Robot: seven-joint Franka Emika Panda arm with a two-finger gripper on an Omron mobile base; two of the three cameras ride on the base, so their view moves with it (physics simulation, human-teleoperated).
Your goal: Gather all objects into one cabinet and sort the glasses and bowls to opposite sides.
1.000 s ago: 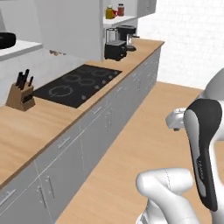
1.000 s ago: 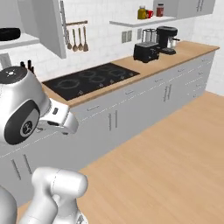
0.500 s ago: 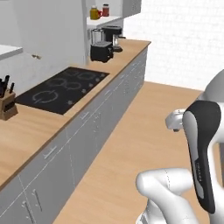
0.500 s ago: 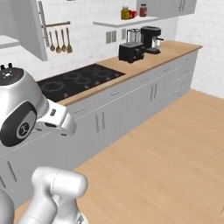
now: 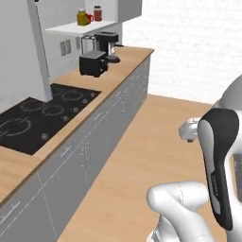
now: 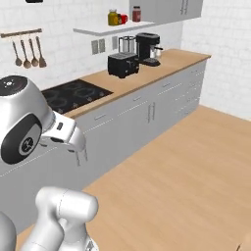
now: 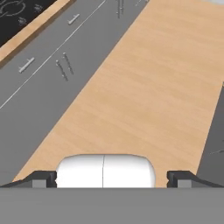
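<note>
My gripper points down at the wooden floor beside the grey base cabinets, open, with nothing between its widely spaced fingertips. A small red cup stands on a white open shelf above the counter, between two lidded jars. It also appears in the left base view, red cup. A grey wall cabinet hangs just right of that shelf, doors closed. The bowls are out of view.
A black toaster and a coffee machine sit on the wooden counter under the shelf. A black cooktop lies further left. Wooden floor stretches wide to the right of the base cabinets.
The whole picture has shifted, so the base has moved along the counter toward the toaster and coffee machine. The knife block has left the view. The gripper stays open.
</note>
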